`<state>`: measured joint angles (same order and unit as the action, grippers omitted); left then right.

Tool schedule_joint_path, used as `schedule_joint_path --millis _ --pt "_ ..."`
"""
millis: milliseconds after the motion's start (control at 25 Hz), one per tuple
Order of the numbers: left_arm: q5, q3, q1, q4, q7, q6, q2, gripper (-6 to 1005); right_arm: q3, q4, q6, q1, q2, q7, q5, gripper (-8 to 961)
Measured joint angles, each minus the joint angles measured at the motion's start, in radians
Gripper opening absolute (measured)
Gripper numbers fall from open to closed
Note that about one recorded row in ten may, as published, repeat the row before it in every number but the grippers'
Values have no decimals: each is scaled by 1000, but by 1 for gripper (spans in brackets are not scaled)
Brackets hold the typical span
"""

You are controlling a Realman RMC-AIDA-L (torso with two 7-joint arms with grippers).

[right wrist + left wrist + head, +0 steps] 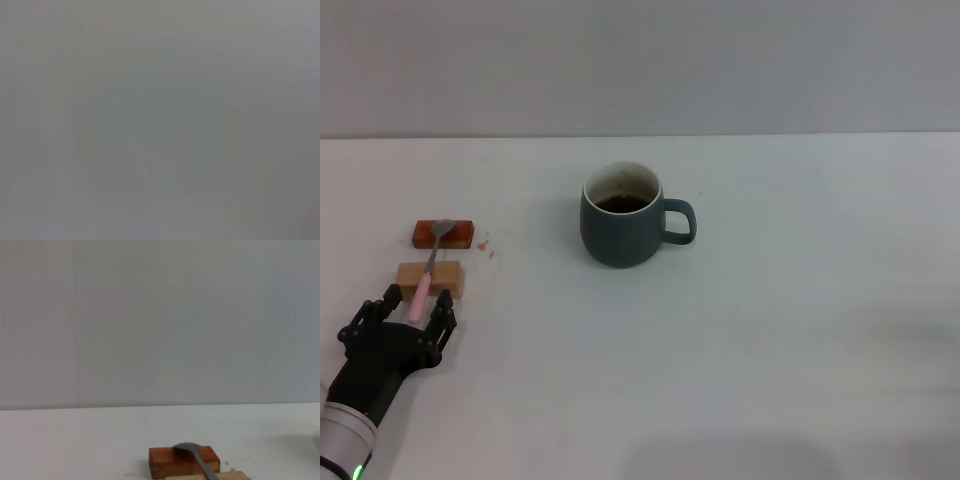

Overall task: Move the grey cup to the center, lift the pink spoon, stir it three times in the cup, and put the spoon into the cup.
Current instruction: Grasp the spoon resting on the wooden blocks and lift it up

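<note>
The grey cup (620,228) stands upright near the middle of the white table, handle to the right, with dark liquid inside. The pink spoon (423,282) lies across two blocks at the left. Its metal bowl (444,228) rests on the red-brown block (460,235) and its pink handle lies over the tan block (450,277). My left gripper (417,305) is open, with its fingers on either side of the near end of the handle. The left wrist view shows the spoon's bowl (187,448) on the red-brown block (165,461). The right gripper is out of view.
Small brown crumbs (486,243) lie on the table just right of the red-brown block. The white table (790,330) runs back to a plain grey wall. The right wrist view shows only a flat grey surface.
</note>
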<state>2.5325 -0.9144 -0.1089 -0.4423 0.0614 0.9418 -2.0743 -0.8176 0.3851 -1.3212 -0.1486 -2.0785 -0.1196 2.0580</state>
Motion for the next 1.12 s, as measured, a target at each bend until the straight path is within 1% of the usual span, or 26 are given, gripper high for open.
schedule_joint_path --millis 200,440,1120 --pt "0 1 0 -2 0 -2 1 630 0 0 0 0 0 0 2 -2" --pt "0 0 0 -1 1 -3 2 460 0 0 -2 1 0 0 2 -2" --pt "-1 -2 6 -4 3 -7 2 438 7 4 -3 5 0 0 4 0"
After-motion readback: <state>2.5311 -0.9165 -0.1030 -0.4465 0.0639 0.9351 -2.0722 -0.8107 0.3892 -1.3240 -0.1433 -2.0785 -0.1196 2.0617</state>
